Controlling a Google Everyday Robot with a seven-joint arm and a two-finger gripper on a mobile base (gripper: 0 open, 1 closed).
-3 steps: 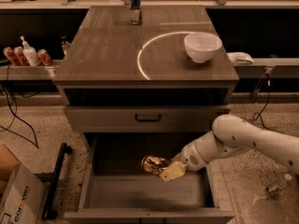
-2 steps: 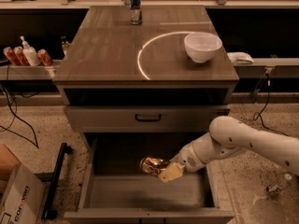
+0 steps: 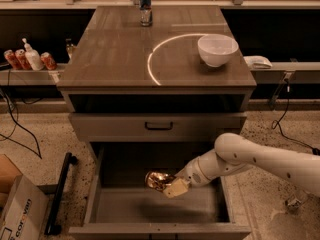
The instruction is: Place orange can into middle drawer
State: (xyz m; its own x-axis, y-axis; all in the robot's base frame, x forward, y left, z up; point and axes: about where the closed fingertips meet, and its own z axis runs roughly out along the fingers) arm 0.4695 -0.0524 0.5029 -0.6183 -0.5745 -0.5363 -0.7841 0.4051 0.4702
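We have eased our two-finger gripper (image 3: 169,185), clenched on the shiny golden-orange metallic can (image 3: 156,179), slightly lower and leftward inside the deep grey-brown middle drawer (image 3: 150,210); release looks close

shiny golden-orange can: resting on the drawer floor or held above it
Held above it: the gripper, inside the open deep grey-brown drawer, grips the shiny golden-orange can; its shadow lies on the floor below.
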